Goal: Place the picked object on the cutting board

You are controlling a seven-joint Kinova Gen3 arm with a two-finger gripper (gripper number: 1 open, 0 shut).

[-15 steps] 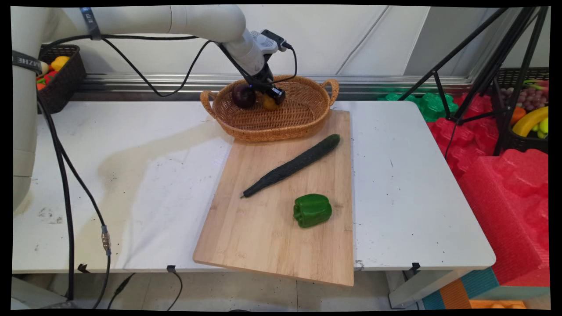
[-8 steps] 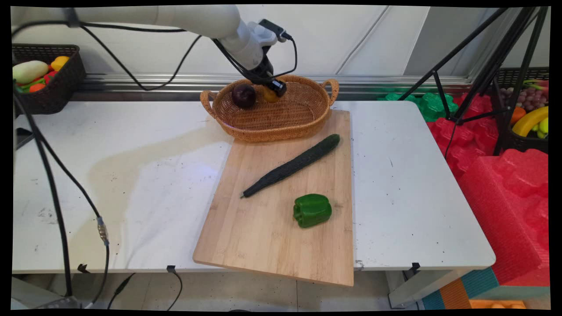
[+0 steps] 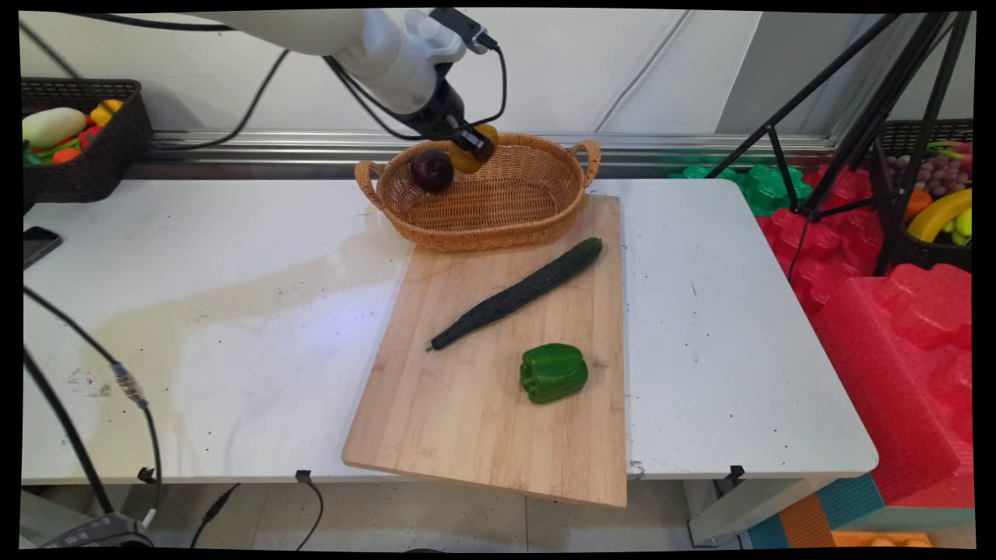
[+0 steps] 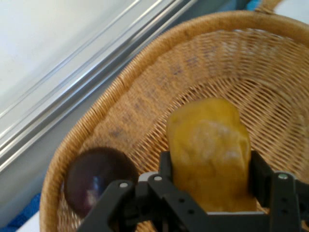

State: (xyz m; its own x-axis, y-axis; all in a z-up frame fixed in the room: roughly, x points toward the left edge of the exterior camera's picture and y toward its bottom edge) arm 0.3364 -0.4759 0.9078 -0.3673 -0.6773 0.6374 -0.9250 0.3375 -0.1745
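Since the earlier frames the gripper (image 3: 472, 149) has risen from deep inside the wicker basket (image 3: 498, 225) to about the level of its far rim, and the yellow fruit (image 3: 467, 158) has come up with it, off the basket floor. The fingers (image 4: 258, 174) are closed narrowly on that yellow fruit (image 4: 210, 159), one on each side, so it hangs clear of the weave, above the basket's far left part. A dark purple round fruit (image 3: 432, 170) lies in the basket just left of the lifted one; in the hand view that dark fruit (image 4: 96, 180) sits against the basket's wall (image 4: 145, 101), below and to the side of the gripper (image 4: 210, 193). On the near side of the basket a wooden cutting board (image 3: 467, 420) touches its front edge and runs toward the near edge of the white surface (image 3: 233, 327). On the board, a long dark cucumber (image 3: 517, 294) lies slantwise near the basket, and a green bell pepper (image 3: 553, 372) sits further from it, apart from the cucumber. Well left of the basket, by the wall, a dark basket of mixed produce (image 3: 78, 140) stands.
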